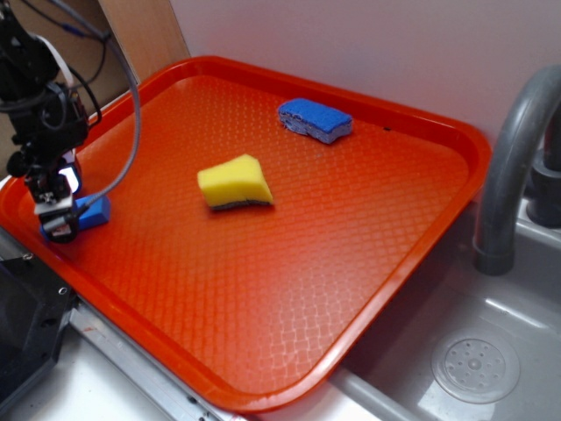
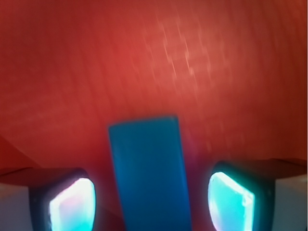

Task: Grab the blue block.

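The blue block (image 1: 91,210) lies flat on the orange tray (image 1: 289,289) near its left rim. My gripper (image 1: 58,210) has come down over the block's near end and stands open. In the wrist view the block (image 2: 149,173) runs lengthwise between my two fingertips (image 2: 72,204), with a gap of tray showing on each side, so neither pad touches it. My gripper (image 2: 151,204) straddles the block's near half.
A yellow sponge (image 1: 234,182) lies mid-tray and a blue wavy-edged sponge (image 1: 315,119) near the back rim. Right of the tray are a grey sink basin (image 1: 478,351) and a grey faucet (image 1: 508,175). A wooden panel (image 1: 145,31) stands behind at left.
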Action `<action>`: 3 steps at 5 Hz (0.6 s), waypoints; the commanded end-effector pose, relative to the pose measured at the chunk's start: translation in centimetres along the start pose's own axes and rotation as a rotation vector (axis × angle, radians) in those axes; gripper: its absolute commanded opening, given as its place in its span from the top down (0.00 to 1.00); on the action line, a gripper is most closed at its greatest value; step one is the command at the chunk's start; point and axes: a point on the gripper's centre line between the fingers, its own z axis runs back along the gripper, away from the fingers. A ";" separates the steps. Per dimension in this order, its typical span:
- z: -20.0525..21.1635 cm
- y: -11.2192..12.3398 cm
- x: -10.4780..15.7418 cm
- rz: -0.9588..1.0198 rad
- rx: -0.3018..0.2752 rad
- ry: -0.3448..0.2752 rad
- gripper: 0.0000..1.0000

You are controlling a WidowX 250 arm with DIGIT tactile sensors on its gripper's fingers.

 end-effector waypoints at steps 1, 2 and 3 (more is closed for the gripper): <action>-1.4 0.0 0.2 -0.023 0.048 0.046 0.37; -1.5 -0.1 0.1 -0.027 0.041 0.044 1.00; -1.4 -0.6 0.1 -0.040 0.058 0.048 1.00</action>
